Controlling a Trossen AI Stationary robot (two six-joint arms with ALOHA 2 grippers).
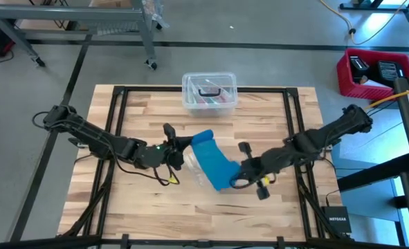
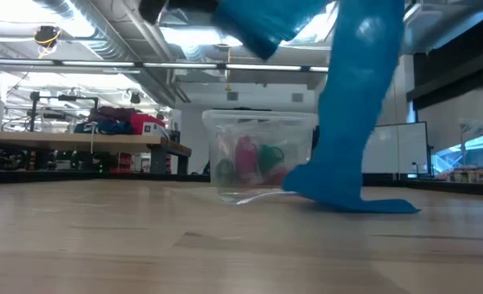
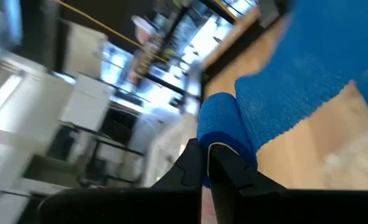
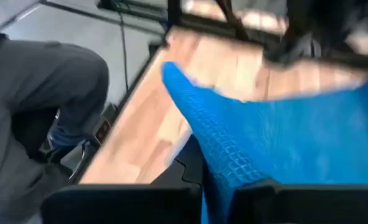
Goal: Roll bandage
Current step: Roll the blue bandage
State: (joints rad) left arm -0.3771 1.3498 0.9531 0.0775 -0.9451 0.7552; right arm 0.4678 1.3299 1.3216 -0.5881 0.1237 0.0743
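Observation:
The bandage (image 1: 212, 160) is a bright blue band, rolled up at one end (image 1: 203, 138). It stretches slanting between my two grippers above the table's middle. My left gripper (image 1: 185, 148) is shut on the rolled end, which also shows in the left wrist view (image 3: 221, 127). My right gripper (image 1: 237, 178) is shut on the flat band (image 4: 277, 143) nearer the table's near edge. In the low view the band (image 2: 357, 106) hangs down and its lower end (image 2: 364, 201) lies on the table. My left gripper pinches the bandage's rolled end (image 3: 213, 138) between its two fingers (image 3: 228, 163), coming level from the table's left. The roll is lifted clear of the table, and the band runs off from it toward my right gripper. My right gripper pinches the flat band (image 4: 224, 168) between its two fingers, coming from the table's right. The fingers lie across the band. One layer or several, I cannot tell. The band spreads wide beyond the fingers, and a loose end below reaches the table (image 2: 364, 201).
A clear plastic lidded box (image 1: 209, 93) with coloured items stands at the table's far middle, also in the low view (image 2: 257, 159). A small clear plastic bag (image 1: 194, 169) lies on the table under the band. A person's grey-clad leg (image 4: 40, 106) shows beyond the table edge.

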